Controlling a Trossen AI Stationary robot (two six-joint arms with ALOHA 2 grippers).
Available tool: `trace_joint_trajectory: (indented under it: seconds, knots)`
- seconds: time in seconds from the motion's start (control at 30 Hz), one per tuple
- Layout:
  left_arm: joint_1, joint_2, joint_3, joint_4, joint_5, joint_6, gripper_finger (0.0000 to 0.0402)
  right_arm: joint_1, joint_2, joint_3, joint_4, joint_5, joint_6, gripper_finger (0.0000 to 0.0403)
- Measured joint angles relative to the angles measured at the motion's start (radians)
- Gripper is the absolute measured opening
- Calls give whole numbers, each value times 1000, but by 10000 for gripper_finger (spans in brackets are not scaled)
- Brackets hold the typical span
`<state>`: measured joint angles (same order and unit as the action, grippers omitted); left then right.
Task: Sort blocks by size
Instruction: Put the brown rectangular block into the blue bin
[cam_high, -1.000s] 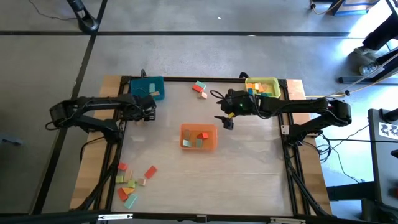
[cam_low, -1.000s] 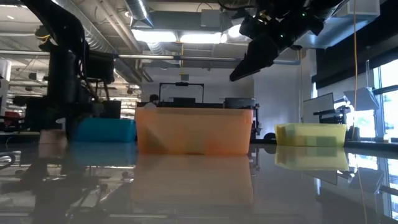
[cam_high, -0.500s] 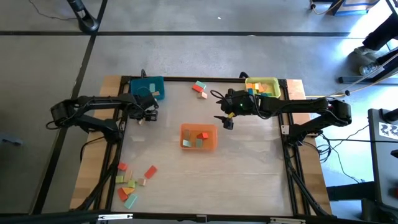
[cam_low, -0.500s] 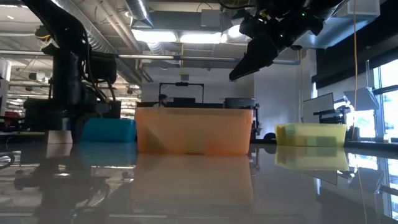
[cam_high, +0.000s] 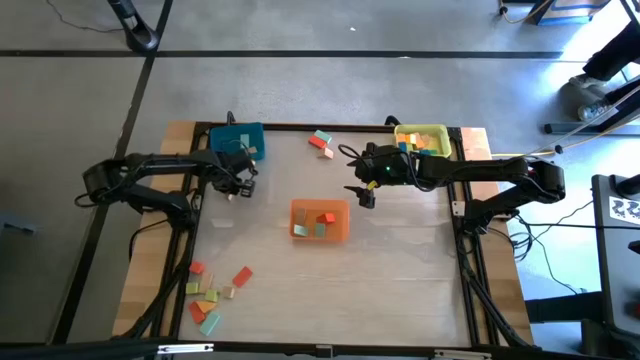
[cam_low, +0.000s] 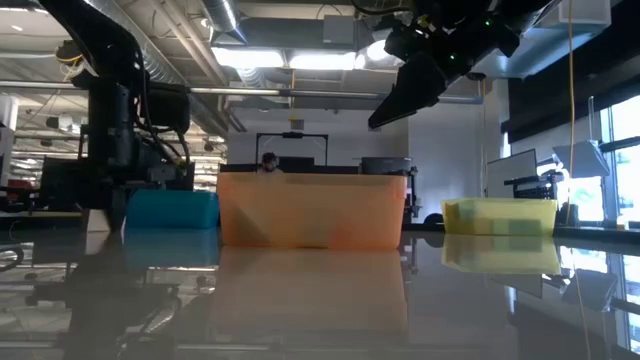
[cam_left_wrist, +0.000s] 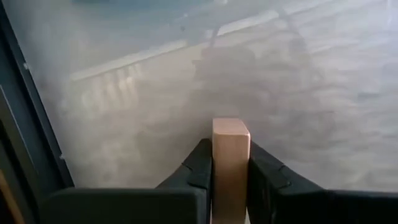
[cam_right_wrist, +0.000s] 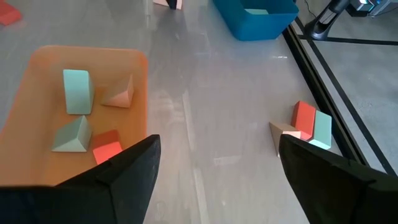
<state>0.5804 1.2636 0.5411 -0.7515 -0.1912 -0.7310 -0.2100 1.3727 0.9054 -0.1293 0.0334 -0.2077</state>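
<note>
While clamped, tan block between left tool fingers.

The high camera looks straight down on the whole table. The low one looks level across its surface. Both share the orange tray, seen close by the right wrist camera.

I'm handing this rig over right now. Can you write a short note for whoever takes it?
Left gripper: shut on a tan block, beside the blue tray.
Right gripper: open, empty, above the table by the orange tray.
Done: some blocks sit in the blue, orange and yellow tray.
Left: a loose pile at the front left and a few blocks at the back.
</note>
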Motion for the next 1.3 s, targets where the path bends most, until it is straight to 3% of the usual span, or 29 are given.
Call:
trace_joint_trajectory:
  seconds: [0.4, 0.53, 0.63, 0.97, 1.13, 1.3]
  knots:
    - [-20, -1, 291, -22, -11, 180, 51, 0, 0, 0, 4, 0, 17, 326]
    - [15, -2, 372, 14, -110, 269, 47, 0, 0, 0, 7, 0, 26, 326]
    - [58, -2, 381, 77, -171, 346, 52, 0, 0, 0, 7, 0, 30, 326]
    - [220, 64, 381, 118, -179, 429, 52, -1, 0, 0, 7, 21, 73, 326]
    - [263, 123, 381, 154, -179, 462, 72, -17, 0, 0, 6, 95, 115, 326]
    - [292, 175, 381, 162, -179, 479, 99, -20, 0, 0, 6, 62, 122, 326]
